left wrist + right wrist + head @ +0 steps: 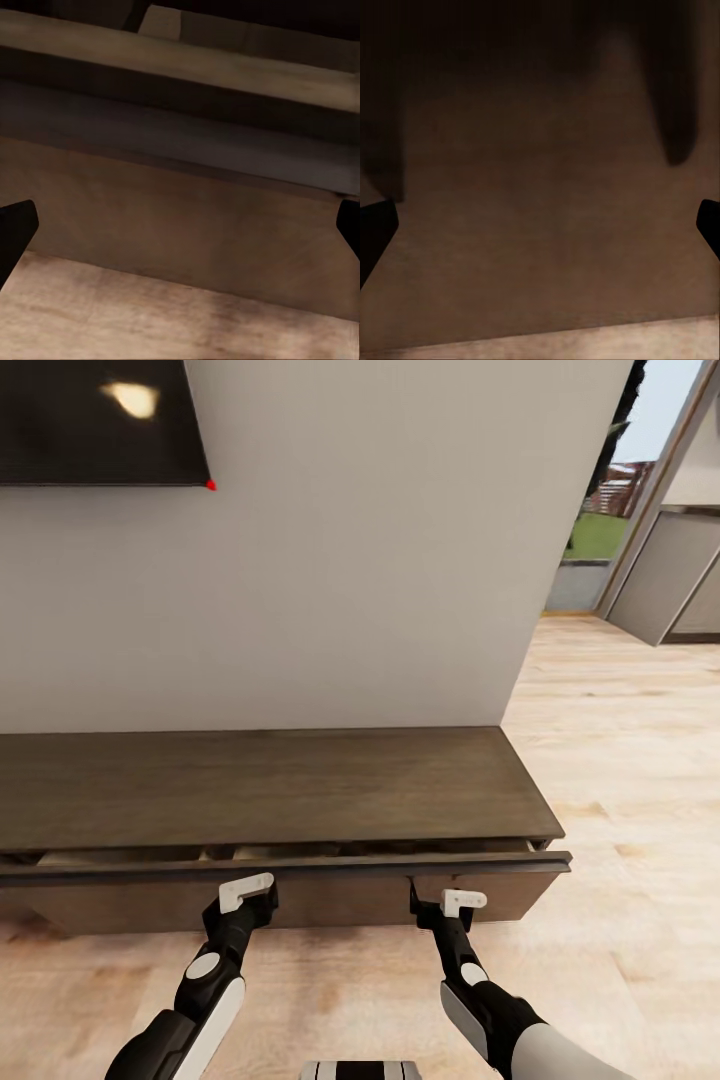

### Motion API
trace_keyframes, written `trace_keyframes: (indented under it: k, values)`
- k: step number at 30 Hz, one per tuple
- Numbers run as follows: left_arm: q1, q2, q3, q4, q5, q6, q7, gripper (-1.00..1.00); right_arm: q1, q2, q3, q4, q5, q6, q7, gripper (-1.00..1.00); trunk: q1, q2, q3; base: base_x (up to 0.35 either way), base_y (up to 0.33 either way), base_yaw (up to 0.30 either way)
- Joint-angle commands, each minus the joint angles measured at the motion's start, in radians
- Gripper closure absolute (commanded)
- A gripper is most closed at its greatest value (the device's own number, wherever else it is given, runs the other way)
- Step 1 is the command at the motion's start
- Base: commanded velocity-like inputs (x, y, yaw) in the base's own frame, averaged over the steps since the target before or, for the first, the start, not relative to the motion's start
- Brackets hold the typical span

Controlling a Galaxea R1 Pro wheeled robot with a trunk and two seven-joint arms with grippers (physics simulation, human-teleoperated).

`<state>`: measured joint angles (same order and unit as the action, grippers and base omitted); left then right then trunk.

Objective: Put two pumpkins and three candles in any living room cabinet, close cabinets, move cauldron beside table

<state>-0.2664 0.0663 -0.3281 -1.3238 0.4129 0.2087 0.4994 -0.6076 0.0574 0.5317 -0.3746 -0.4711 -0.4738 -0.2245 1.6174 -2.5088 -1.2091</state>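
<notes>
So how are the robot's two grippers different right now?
The left gripper sits under the middle of the cabinet's slightly open drawer front, while the right gripper sits nearer the cabinet's right end. The left arm leans in toward the right; the right arm leans in toward the left. Both grippers are open, empty, dark with white tips, and close to the brown front panel.

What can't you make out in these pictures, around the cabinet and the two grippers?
- Drawer contents: in the head view the cabinet top overhangs the slightly open drawer; only a thin pale strip shows.
- TV: cut off by the head view's top and left edges.
- Left gripper and right gripper: the wrist views catch only dark fingertips at the edges.
- Right wrist view: dim and blurred, just brown wood.
</notes>
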Motion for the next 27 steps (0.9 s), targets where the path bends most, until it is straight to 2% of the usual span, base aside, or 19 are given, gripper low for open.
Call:
trace_keyframes:
  k: [1,6,19,23,27]
  values:
    - [-0.001,0.001,-0.003,-0.002,0.006,0.003,0.008,-1.0,-0.001,-0.001,0.005,0.0,-0.007,-0.005,-0.009,-1.0,0.0,0.0,-0.001,0.187,0.0,0.0]
    - [-0.001,0.001,-0.003,-0.002,0.006,0.003,0.009,-1.0,-0.001,-0.001,0.005,0.0,-0.007,-0.005,-0.009,-1.0,0.0,0.0,-0.001,0.155,0.0,0.0]
    - [-0.001,0.001,-0.003,-0.002,0.005,0.003,0.01,-1.0,-0.001,-0.001,0.005,0.0,-0.007,-0.005,-0.009,-1.0,0.0,0.0,-0.001,0.049,0.0,0.0]
    - [-0.001,0.001,-0.003,-0.002,0.003,0.003,0.011,-1.0,-0.001,-0.001,0.005,0.0,-0.007,-0.005,-0.009,-1.0,0.0,0.0,-0.001,-0.044,0.0,0.0]
    - [-0.001,0.001,-0.003,-0.002,0.004,0.003,0.012,-1.0,-0.001,-0.001,0.005,0.0,-0.007,-0.004,-0.009,-1.0,0.0,0.0,-0.001,-0.234,0.0,0.0]
